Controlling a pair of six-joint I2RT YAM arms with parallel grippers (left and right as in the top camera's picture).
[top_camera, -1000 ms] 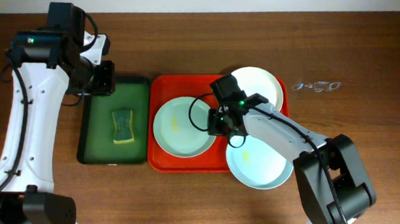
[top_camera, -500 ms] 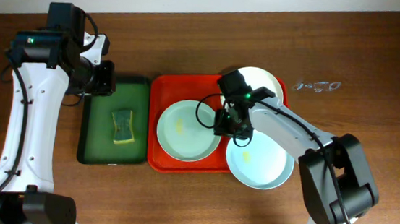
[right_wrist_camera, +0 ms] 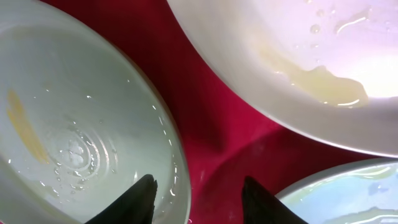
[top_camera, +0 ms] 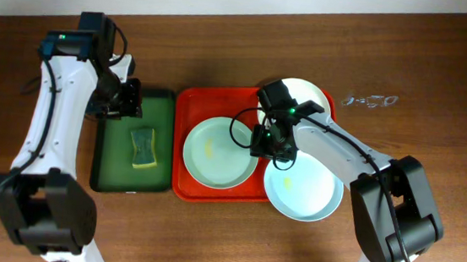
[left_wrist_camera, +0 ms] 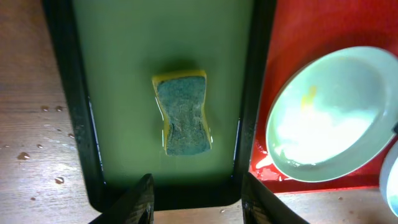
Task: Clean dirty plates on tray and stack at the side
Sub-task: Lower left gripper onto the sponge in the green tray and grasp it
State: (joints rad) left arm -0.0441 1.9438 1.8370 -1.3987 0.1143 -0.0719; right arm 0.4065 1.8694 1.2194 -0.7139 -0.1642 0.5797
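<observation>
The red tray (top_camera: 184,135) holds a mint plate (top_camera: 219,153) with a yellow smear and a cream plate (top_camera: 308,99) at its back right. A second pale blue plate (top_camera: 300,188) overlaps the tray's front right corner. My right gripper (top_camera: 271,143) is open low over the tray. In the right wrist view one of its fingers (right_wrist_camera: 140,199) hangs over the mint plate (right_wrist_camera: 74,112), and the other is over the bare red tray (right_wrist_camera: 211,124); neither grips anything. My left gripper (top_camera: 122,100) is open and empty above the dark green tray's back end.
The dark green tray (top_camera: 109,150) lies left of the red one, with a yellow-and-green sponge (top_camera: 141,147) in its middle. In the left wrist view the sponge (left_wrist_camera: 181,114) lies ahead of the open fingers. Water drops (left_wrist_camera: 37,130) dot the wooden table, and some clear film (top_camera: 370,100) lies at the back right.
My right gripper nudged the mint plate slightly right, then opened and let go of its rim. My left arm lowered over the green tray's back end, its jaws wider.
</observation>
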